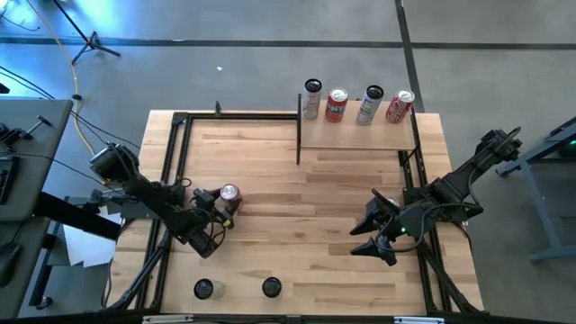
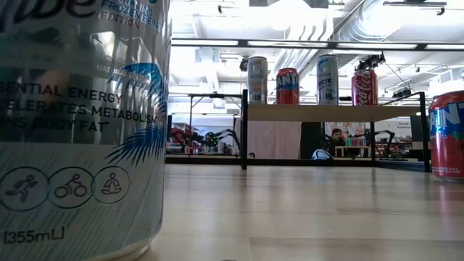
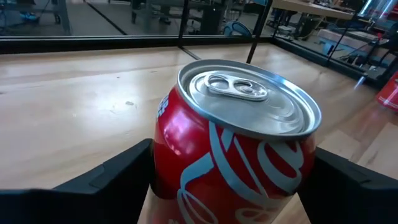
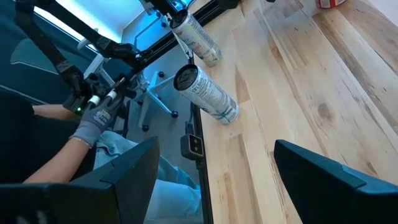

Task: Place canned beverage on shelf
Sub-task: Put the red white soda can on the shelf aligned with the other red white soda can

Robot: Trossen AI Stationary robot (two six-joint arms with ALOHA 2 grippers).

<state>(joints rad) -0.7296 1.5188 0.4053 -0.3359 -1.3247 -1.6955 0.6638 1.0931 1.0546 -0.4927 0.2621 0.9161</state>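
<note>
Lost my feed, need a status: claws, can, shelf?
Left claw around red can on the table, closing, grip unconfirmed. Right claw open, empty, waiting. Shelf holds four cans; path looks clear.

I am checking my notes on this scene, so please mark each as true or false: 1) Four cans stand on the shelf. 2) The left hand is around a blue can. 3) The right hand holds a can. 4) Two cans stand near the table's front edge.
1) True: four cans stand in a row on the shelf.
2) False: the left hand has its fingers on either side of a red can, which stands upright on the table.
3) False: the right hand is open and empty, over the table's right side.
4) True: two dark-topped cans stand there.
</note>
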